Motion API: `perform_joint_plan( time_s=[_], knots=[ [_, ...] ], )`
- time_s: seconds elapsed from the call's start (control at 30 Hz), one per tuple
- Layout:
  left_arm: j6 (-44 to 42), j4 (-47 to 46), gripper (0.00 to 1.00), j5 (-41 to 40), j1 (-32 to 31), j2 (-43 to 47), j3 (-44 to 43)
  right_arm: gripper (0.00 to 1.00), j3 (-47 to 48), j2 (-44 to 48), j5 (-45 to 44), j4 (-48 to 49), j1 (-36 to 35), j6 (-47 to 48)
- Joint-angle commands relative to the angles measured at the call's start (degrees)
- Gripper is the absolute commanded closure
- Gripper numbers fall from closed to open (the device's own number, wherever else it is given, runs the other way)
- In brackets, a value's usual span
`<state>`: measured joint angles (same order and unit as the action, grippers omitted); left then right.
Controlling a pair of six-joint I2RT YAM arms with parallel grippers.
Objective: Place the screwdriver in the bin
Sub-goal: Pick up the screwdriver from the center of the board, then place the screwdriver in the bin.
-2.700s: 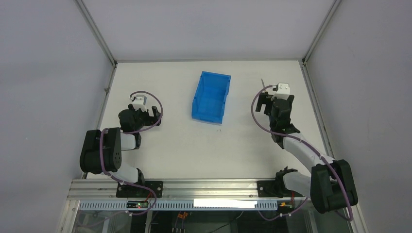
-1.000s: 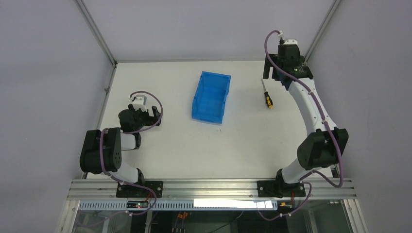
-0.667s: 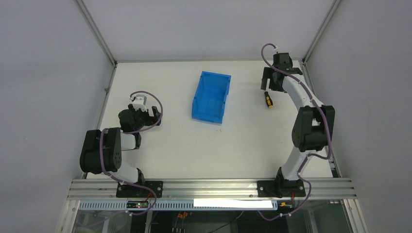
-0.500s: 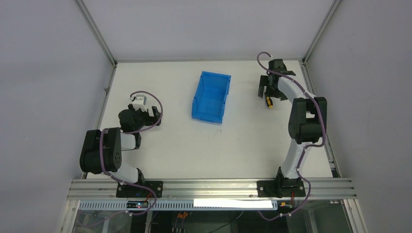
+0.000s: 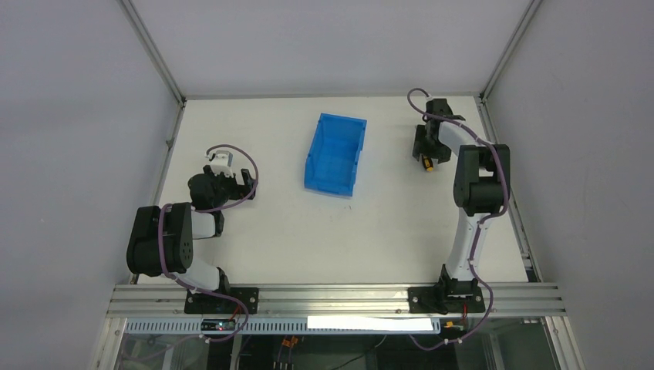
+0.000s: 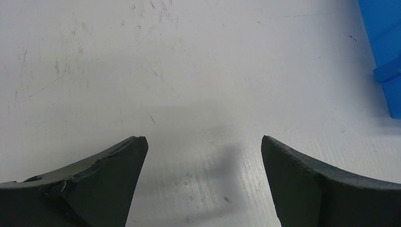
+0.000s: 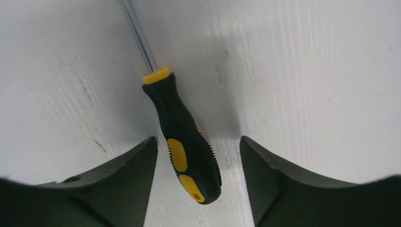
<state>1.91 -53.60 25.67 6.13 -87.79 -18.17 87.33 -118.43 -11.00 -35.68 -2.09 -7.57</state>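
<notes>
Nearest me, the two arms are bolted to the rail at the front edge of the white tabletop [image 5: 308, 231]. The left arm is folded back over its own side, and its left end effector [image 6: 203, 142] hangs just above bare, scuffed surface with its dark fingers [image 6: 118, 161] spread wide and nothing between them. Past the middle of the tabletop stands the blue bin [image 5: 337, 158], empty inside; one corner of it shows at the right edge of the left wrist view. The right arm reaches up the right side to the far end, well apart from the bin. There the right end effector [image 7: 197, 142] is down at the surface, fingers apart, one on each side of the screwdriver [image 7: 187, 151] and not closed on it. The screwdriver lies flat on the tabletop, its black and yellow handle between the fingers and its thin grey shaft pointing away from the wrist.
</notes>
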Motion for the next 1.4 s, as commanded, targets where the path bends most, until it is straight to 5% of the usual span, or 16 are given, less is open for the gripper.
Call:
perform_joint_plan(
  time_s=[0.0, 0.23, 0.43, 1.37],
  knots=[
    [-0.59, -2.64, 0.01, 0.87, 0.64, 0.25, 0.14, 0.38, 1.96, -2.12, 0.17, 0.61, 0.07, 0.75],
    [-0.59, -2.65, 0.01, 0.92, 0.68, 0.25, 0.07, 0.8, 1.98, 0.95, 1.44, 0.41, 0.07, 0.86],
    [-0.59, -2.64, 0.01, 0.87, 0.66, 0.25, 0.12, 0.93, 2.41, 6.18, 2.23, -1.01, -0.08, 0.17],
    [-0.59, -2.56, 0.01, 0.87, 0.64, 0.25, 0.06, 1.0, 12.97, 28.84, 1.08, -12.93, -0.83, 0.56]
  ],
)
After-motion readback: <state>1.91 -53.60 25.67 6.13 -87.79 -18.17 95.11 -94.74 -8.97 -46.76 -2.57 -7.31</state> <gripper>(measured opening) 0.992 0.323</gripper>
